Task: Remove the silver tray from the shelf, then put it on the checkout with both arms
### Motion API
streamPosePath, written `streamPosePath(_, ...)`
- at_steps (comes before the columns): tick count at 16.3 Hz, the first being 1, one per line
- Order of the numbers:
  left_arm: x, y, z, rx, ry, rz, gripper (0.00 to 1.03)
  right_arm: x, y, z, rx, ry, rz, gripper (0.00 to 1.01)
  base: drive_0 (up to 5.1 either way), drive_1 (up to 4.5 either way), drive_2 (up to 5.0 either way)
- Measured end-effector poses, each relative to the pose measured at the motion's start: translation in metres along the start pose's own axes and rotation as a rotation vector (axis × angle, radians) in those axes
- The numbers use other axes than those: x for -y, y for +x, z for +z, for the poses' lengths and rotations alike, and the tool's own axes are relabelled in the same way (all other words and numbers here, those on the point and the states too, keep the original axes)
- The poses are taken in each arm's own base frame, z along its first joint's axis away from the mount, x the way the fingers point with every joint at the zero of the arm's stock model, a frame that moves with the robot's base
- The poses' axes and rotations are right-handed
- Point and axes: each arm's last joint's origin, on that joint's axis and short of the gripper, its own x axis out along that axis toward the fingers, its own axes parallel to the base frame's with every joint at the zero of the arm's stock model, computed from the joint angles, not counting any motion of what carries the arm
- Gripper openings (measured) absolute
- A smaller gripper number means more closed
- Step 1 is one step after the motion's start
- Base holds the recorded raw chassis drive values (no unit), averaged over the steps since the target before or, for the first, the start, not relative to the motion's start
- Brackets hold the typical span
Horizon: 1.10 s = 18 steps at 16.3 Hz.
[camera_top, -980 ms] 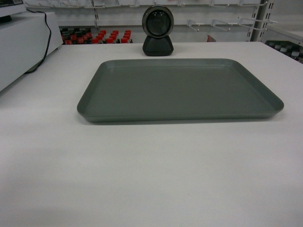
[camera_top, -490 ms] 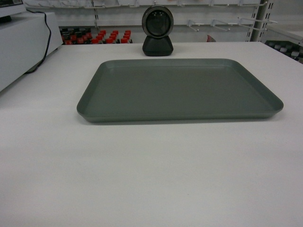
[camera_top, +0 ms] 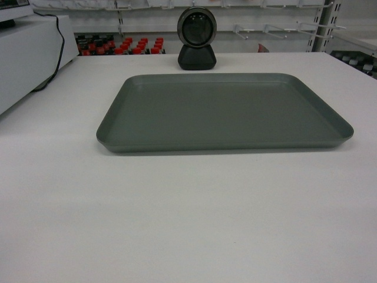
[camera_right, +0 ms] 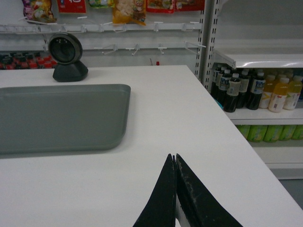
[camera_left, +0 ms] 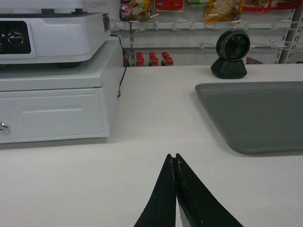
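The silver tray lies flat on the white checkout, just in front of the black scanner. Neither gripper shows in the head view. In the left wrist view my left gripper is shut with nothing in it, above bare counter to the left of the silver tray. In the right wrist view my right gripper is shut and empty too, near and to the right of the silver tray. A white shelf stands beyond the checkout's right edge.
A white cash drawer with a register sits on the counter's left side, its black cable running down the side. Bottles fill shelves to the right of the checkout. Wall hooks and snack bags hang behind.
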Motion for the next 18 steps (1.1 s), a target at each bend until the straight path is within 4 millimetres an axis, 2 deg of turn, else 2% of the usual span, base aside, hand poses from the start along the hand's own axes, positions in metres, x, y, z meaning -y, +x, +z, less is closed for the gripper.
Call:
streamPosePath(14, 0.0, -0.017, -0.002, -0.018, 0.0, 0.001, 0.02, 0.0, -0.017, 0.0, -0.003, 0.0, 0.0, 0.02, 0.0, 0.0, 0.0)
streamPosePath(16, 0.0, -0.025, -0.005, -0.029, 0.0, 0.002, 0.02, 0.0, -0.024, -0.007, -0.06, 0.0, 0.003, 0.02, 0.0, 0.0, 0.0)
streamPosePath(18, 0.0, -0.025, -0.003, -0.012, 0.0, 0.004, 0.02, 0.0, -0.028, 0.0, 0.01, 0.0, 0.003, 0.02, 0.0, 0.0, 0.0)
